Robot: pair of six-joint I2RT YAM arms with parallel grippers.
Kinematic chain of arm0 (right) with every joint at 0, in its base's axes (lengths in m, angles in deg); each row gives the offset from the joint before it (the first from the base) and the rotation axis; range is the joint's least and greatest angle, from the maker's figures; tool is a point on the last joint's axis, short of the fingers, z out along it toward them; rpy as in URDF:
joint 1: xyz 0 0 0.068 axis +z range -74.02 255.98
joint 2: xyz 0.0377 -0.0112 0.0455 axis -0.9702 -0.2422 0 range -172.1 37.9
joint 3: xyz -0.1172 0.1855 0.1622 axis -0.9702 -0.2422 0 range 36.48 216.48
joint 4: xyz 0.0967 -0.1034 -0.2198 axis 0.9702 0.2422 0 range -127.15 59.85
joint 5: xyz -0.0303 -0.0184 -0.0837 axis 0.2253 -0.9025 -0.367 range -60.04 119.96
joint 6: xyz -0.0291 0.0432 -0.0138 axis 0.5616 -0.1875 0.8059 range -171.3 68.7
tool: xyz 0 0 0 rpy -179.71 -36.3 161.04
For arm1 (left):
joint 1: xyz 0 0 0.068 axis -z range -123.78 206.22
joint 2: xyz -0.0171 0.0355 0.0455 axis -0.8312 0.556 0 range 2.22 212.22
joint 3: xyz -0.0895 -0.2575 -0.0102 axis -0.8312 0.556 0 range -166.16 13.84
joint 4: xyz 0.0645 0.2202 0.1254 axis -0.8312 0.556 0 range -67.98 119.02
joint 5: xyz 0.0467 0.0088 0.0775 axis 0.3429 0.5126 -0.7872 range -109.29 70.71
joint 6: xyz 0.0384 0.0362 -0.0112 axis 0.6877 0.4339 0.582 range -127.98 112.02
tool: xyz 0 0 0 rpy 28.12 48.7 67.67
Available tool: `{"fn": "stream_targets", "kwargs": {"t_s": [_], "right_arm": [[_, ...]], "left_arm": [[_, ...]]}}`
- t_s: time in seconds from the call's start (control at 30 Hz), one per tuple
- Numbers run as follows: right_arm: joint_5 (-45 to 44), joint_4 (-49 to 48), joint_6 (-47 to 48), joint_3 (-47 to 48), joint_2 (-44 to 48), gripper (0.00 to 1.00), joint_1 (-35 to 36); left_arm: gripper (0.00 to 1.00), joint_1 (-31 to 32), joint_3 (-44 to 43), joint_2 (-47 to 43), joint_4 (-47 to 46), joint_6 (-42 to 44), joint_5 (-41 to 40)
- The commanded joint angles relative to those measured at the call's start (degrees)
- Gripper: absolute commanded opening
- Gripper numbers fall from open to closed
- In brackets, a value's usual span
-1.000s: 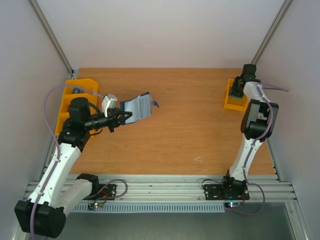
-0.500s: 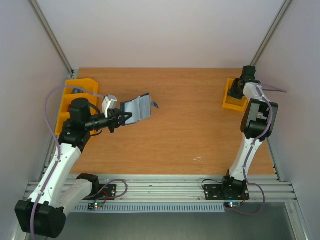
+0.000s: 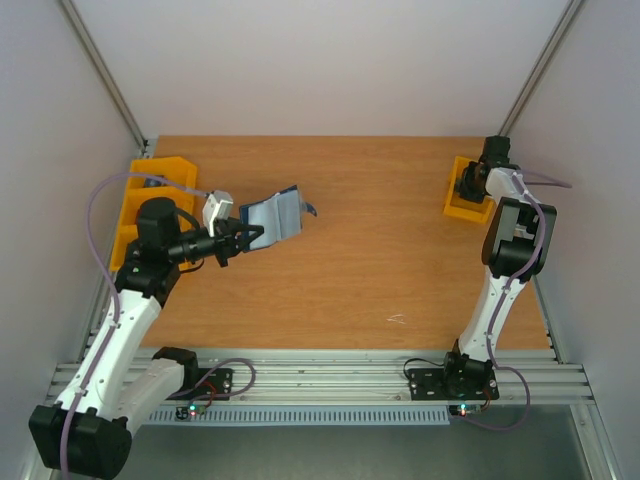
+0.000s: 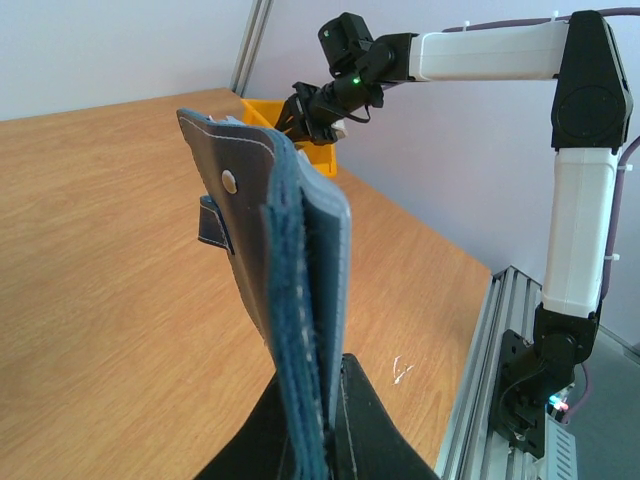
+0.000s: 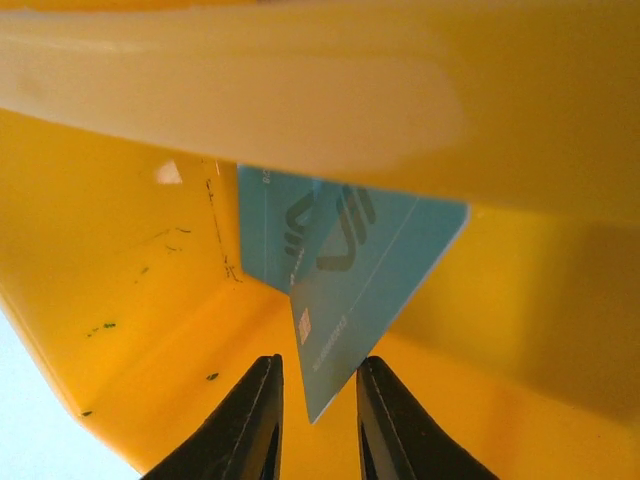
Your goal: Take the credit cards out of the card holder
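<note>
Right claw inside small yellow plastic bin at bench right side; fingers parted, gripping nothing. Thin teal credit card leans in bin, lower corner between fingers; second teal card seemingly behind it. Left claw clamped on dark navy folding card holder, upright above bench. Advice: widen fingers fully, withdraw straight, avoid snagging card corner; hold holder steady.
</note>
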Motion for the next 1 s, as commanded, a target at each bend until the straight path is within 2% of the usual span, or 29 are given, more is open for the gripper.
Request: {"fn": "stream_targets", "kwargs": {"t_s": [0.0,0.17,0.47,0.6,0.77,0.9,0.97], "right_arm": [[0.45,1.87,1.25,0.86,-1.34,0.25,-0.54],[2.85,0.96,1.22,2.24,-3.57,0.33,-1.12],[2.44,5.59,7.83,8.91,-6.08,0.52,-1.18],[2.48,5.81,11.24,9.89,-5.57,0.54,-1.21],[3.07,8.22,20.26,14.34,-3.29,0.54,-1.07],[2.49,10.4,30.34,15.83,2.06,0.54,-0.39],[2.3,7.39,36.31,13.25,7.49,0.55,0.49]], "left_arm": [[0.0,-0.45,0.62,-1.52,-3.46,0.49,0.08],[0.0,-0.49,0.62,-1.77,-2.97,0.74,-0.05],[0.0,-0.67,0.7,-1.91,-2.67,0.98,-0.07],[0.0,-0.67,0.71,-1.85,-2.74,1.02,-0.02],[0.0,-0.67,1.34,-2.14,-3.11,1.37,0.53],[0.0,-0.67,1.39,-2.14,-3.79,2.24,1.88],[0.0,-0.67,1.35,-2.47,-4.86,2.57,2.68]]}}
